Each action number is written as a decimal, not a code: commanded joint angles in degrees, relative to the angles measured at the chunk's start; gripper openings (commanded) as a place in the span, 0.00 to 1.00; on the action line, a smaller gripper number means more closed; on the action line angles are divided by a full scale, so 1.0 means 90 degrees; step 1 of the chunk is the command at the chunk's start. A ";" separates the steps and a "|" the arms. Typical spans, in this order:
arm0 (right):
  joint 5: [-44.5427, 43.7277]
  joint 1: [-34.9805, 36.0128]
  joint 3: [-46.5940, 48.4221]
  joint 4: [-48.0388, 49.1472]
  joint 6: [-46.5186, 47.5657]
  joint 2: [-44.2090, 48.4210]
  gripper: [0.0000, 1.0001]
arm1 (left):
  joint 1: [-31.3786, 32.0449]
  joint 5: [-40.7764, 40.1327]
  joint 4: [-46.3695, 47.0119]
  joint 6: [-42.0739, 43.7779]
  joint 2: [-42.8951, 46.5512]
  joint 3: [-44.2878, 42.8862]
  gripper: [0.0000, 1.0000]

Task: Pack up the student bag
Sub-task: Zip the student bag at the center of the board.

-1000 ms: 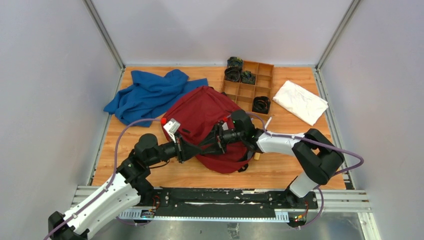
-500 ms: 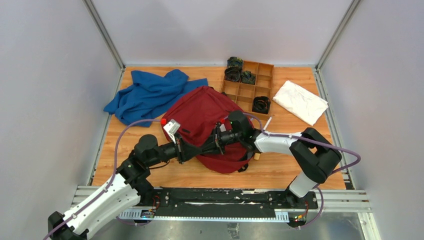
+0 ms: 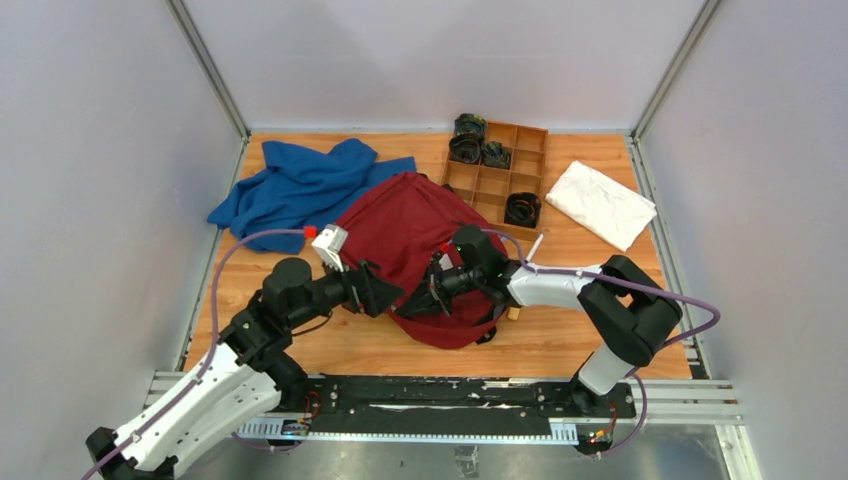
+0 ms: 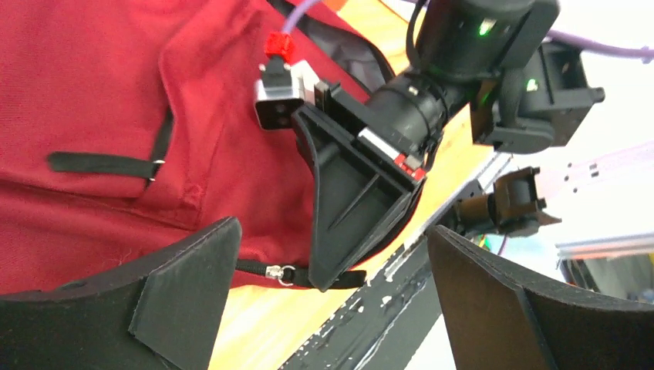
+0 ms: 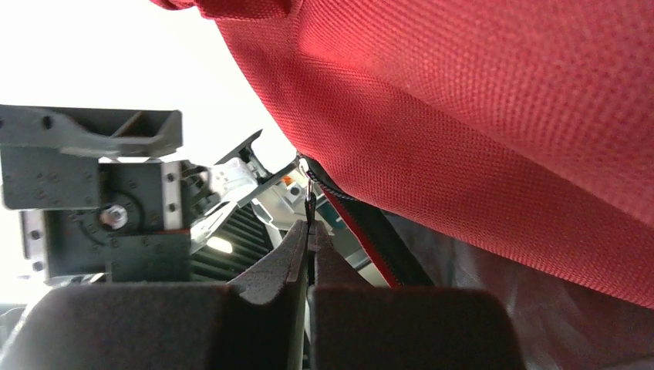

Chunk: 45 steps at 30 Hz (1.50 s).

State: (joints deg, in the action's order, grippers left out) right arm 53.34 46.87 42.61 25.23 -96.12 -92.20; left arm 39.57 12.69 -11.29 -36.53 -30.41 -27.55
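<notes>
Jaws of left gripper (image 3: 387,293) spread wide, nothing between them, hovering just beside the near-left edge of large dark red soft fabric backpack (image 3: 400,228). Left wrist view: black fingers (image 4: 185,297) far apart at frame bottom, with red fabric and a strip of light wooden table (image 3: 560,340) in the gap. Facing it from the right, right gripper (image 3: 424,298) sits low at the backpack's near edge, its tip close to the left one. Its jaws are fully closed, pinching small dark metal zipper pull (image 5: 309,202). Right wrist view shows the pull clamped at the very fingertips, hanging from the black zipper line under the red fabric.

Backpack lies mid-table, rounded, with thin black strap (image 4: 108,163) across its front panel.

Far left: crumpled blue cloth garment (image 3: 300,190), touching the backpack's far-left edge. Far middle: brown wooden divided tray (image 3: 545,150), just beside the backpack's far-right side, with black coiled items (image 3: 522,209) in several compartments. Far right: white folded cloth (image 3: 600,203), flat on the table, apart from the tray.
</notes>
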 commanded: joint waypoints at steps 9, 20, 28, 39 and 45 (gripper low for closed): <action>-0.0149 0.0036 0.0673 -0.1801 0.1467 0.0140 0.00 | 0.0027 -0.1312 -0.3251 -0.1991 -0.0322 -0.1057 1.00; -0.0217 0.0044 0.0903 -0.2341 0.1930 0.0023 0.00 | 0.0017 -0.1400 -0.2316 -0.2912 -0.0031 -0.0107 0.99; -0.0537 0.0071 0.1238 -0.3396 0.2742 0.0075 0.00 | -0.0021 -0.1197 -0.1257 -0.3114 -0.0497 0.0322 0.88; -0.0700 0.0223 0.1462 -0.3814 0.3149 0.0004 0.00 | -0.0095 -0.1197 -0.0729 -0.3057 -0.1201 0.0379 0.73; -0.0857 0.0241 0.1580 -0.4193 0.3474 0.0089 0.00 | -0.0203 -0.1274 -0.0788 -0.2933 -0.1446 0.0365 0.47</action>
State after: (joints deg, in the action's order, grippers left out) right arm 46.41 48.12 54.83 -7.53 -68.18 -92.09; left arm 38.68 2.33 -20.36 -63.79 -42.72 -23.64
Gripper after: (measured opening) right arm 0.013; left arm 0.544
